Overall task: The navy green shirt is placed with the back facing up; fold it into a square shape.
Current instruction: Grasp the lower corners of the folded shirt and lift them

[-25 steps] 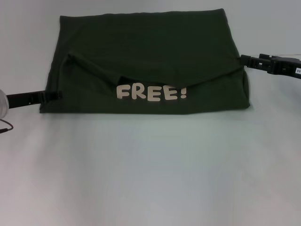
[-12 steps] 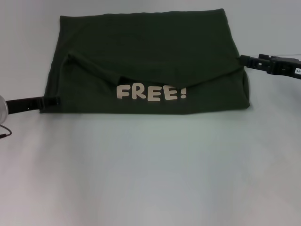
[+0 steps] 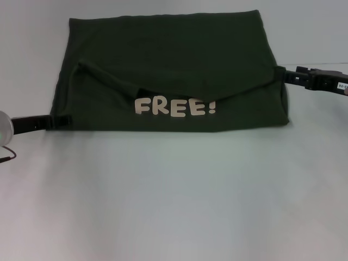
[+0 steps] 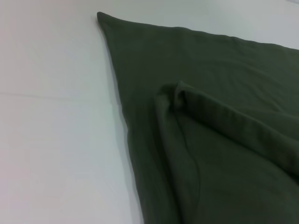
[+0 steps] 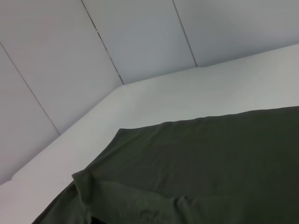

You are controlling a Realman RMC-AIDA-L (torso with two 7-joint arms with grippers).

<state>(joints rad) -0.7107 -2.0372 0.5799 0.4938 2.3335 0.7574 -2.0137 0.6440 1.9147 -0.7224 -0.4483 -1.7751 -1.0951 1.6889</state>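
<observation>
The navy green shirt (image 3: 163,60) lies flat on the white table. Its far part is folded toward me, and the folded edge sags in a shallow V above pale letters reading FREE! (image 3: 175,107). My left gripper (image 3: 61,121) lies low at the shirt's near left corner, touching its edge. My right gripper (image 3: 278,75) hovers above the shirt's right edge where the fold ends. In the left wrist view the shirt (image 4: 210,140) shows a raised crease beside the bare table. From the right wrist, the shirt (image 5: 210,154) is seen with a puckered corner.
The white table (image 3: 174,196) stretches wide in front of the shirt. Pale wall panels (image 5: 140,37) stand behind the table's far edge. A black cable (image 3: 6,157) trails by my left arm at the picture's left edge.
My left gripper has sunk a little at the shirt's near left corner. The right gripper has dropped slightly at the right edge. The shirt's shape is unchanged.
</observation>
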